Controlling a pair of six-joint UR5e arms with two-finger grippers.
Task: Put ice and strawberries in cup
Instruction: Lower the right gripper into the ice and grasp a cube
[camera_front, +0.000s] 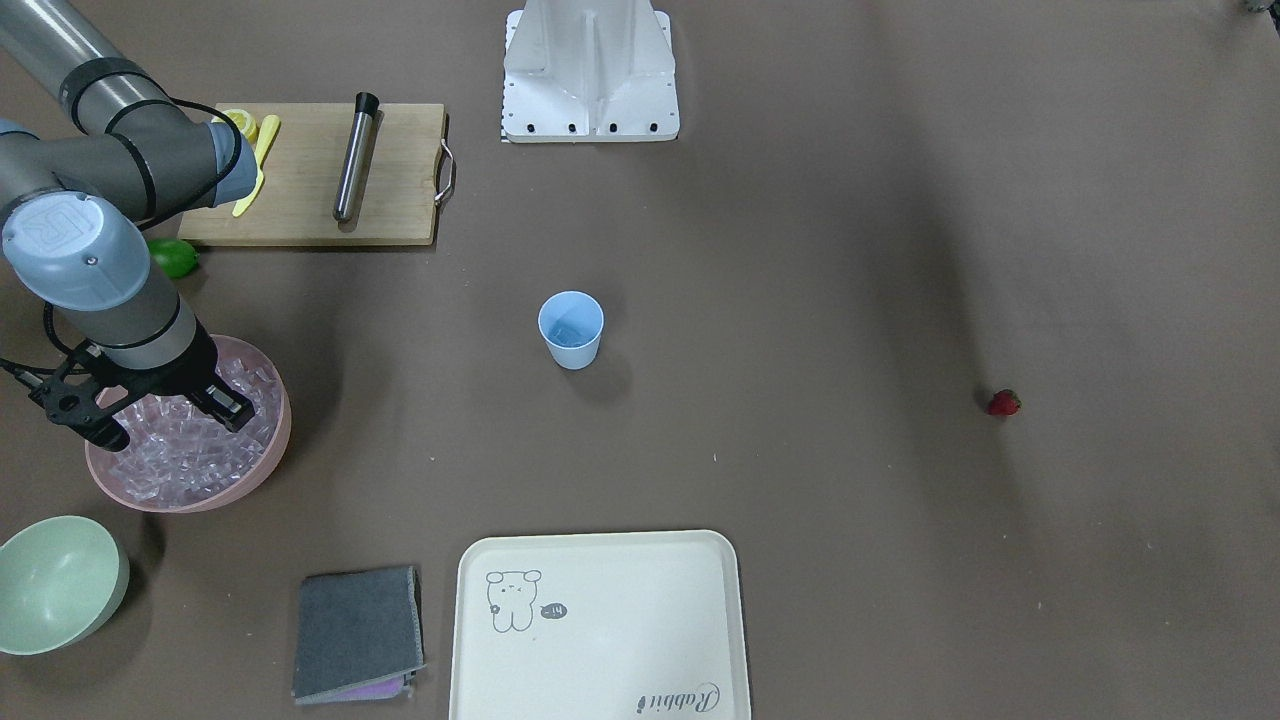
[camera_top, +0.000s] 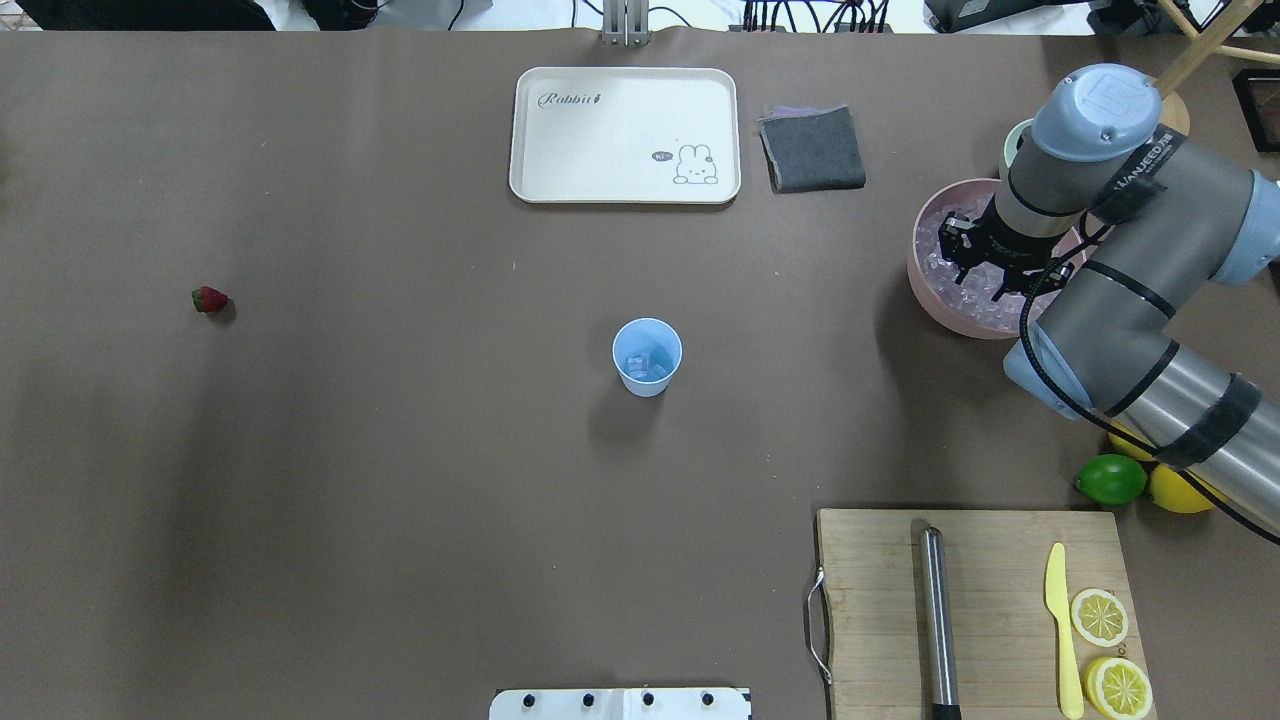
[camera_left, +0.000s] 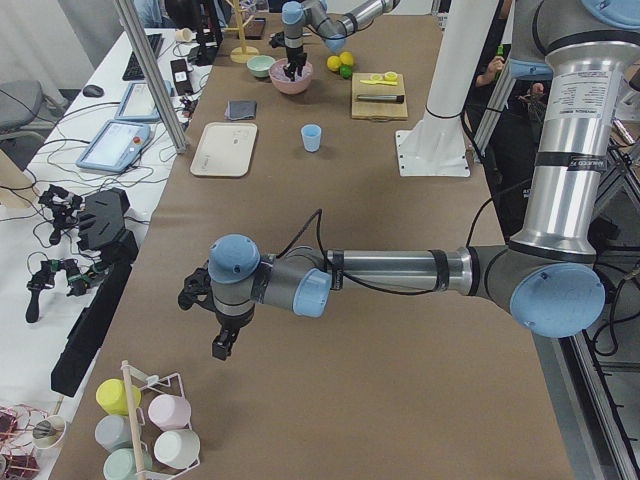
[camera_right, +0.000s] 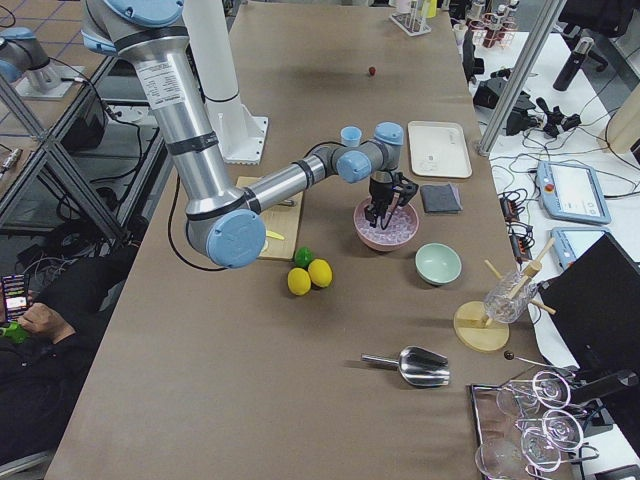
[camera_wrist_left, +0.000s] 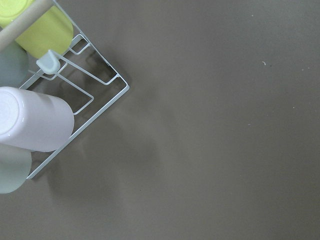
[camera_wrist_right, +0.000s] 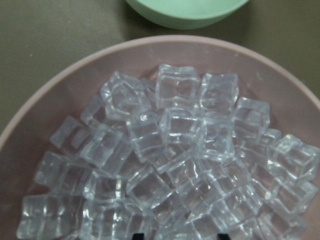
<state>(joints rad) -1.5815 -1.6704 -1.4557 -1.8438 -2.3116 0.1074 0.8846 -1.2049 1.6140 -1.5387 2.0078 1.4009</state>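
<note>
The light blue cup (camera_top: 647, 357) stands upright mid-table with a few pieces of ice in its bottom. Many clear ice cubes (camera_wrist_right: 170, 165) fill the pink bowl (camera_front: 262, 465). My right gripper (camera_front: 170, 420) hangs just over that ice, half open, fingers closing with nothing between them. Only its dark fingertips (camera_wrist_right: 222, 235) peek in at the bottom edge of the right wrist view. The strawberry (camera_top: 209, 299) lies alone far off on the table's other side. My left gripper (camera_left: 222, 345) hovers over bare table near a cup rack; I cannot tell whether it is open or shut.
A pale green bowl (camera_front: 55, 580) sits beside the pink bowl. A cream tray (camera_front: 600, 625) and a grey cloth (camera_front: 358, 632) lie nearby. The cutting board (camera_front: 300, 200) carries a metal muddler (camera_front: 352, 155), a yellow knife and lemon slices. A wire rack of cups (camera_wrist_left: 40, 100) is under the left wrist.
</note>
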